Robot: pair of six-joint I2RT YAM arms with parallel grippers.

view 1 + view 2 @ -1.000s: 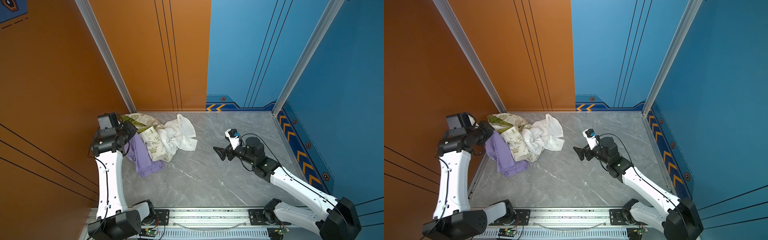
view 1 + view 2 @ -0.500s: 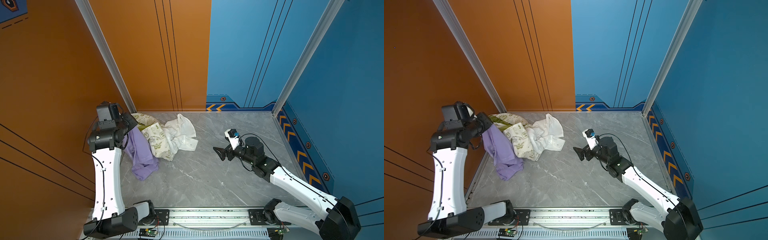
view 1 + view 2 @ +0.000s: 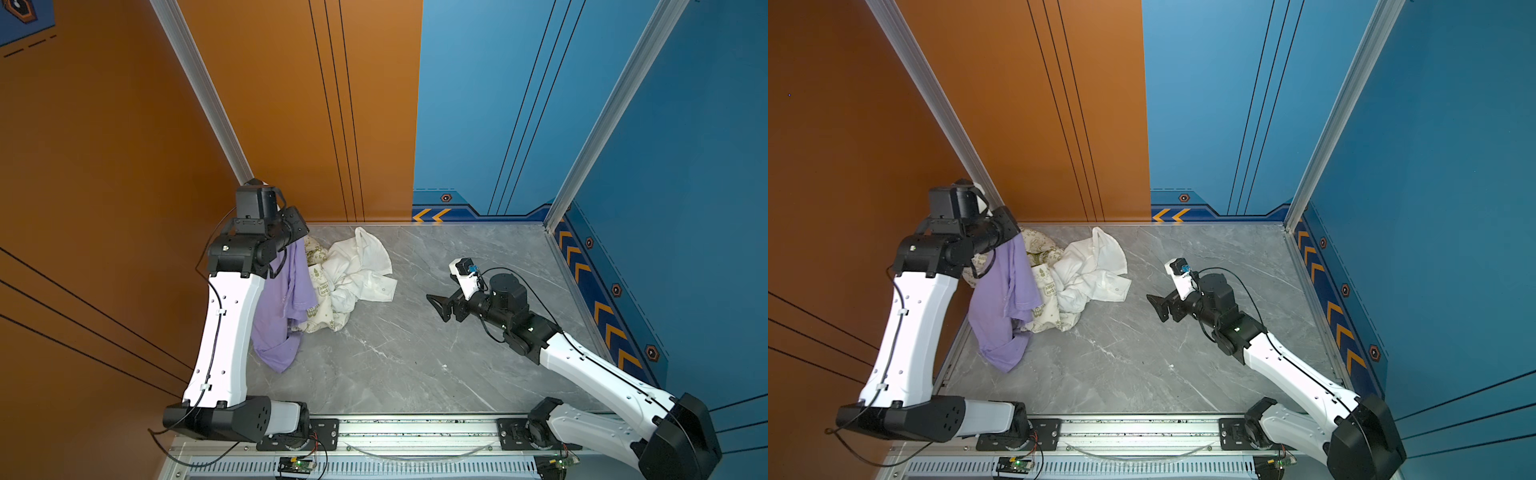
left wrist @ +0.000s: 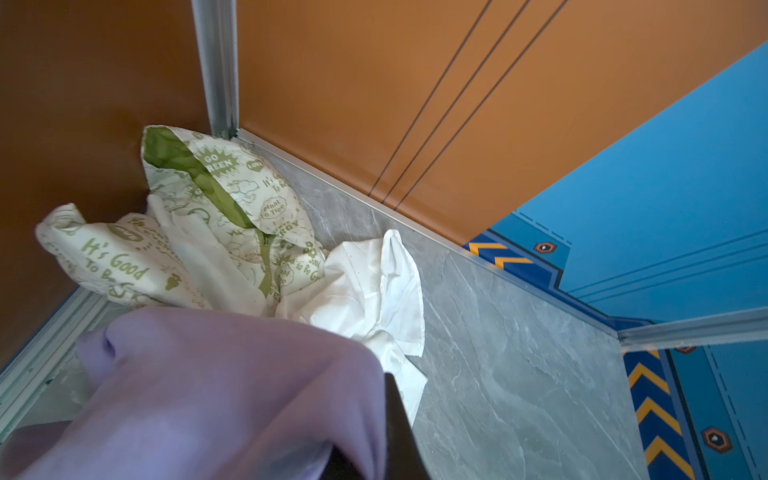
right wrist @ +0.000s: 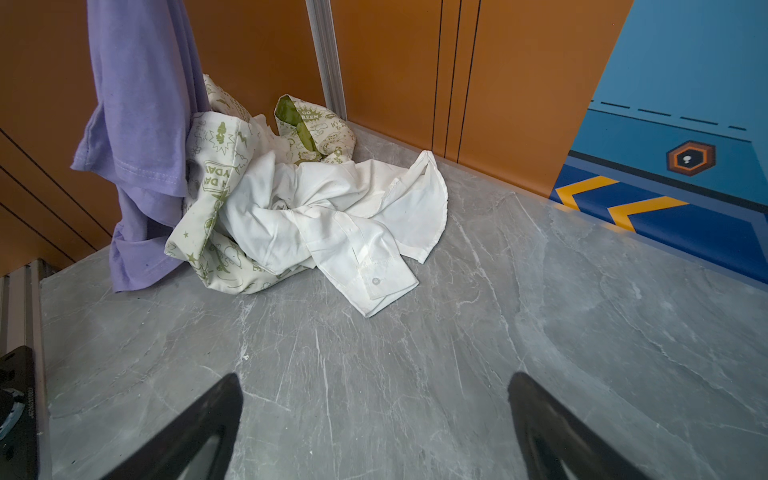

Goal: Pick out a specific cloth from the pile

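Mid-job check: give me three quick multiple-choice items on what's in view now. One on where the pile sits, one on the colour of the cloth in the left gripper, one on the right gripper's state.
1. Where on the table does the pile sit?
A. far left corner
B. centre
C. near right edge

2. What colour is the cloth hanging from the left gripper?
A. white
B. cream with green print
C. lavender

3. The right gripper is:
A. shut on a cloth
B. open and empty
C. shut on nothing

Answers:
1 A: both top views show the heap in that corner.
2 C: the cloth drooping from the shut jaws is lavender.
3 B: the right wrist view shows its fingers wide apart over bare table.
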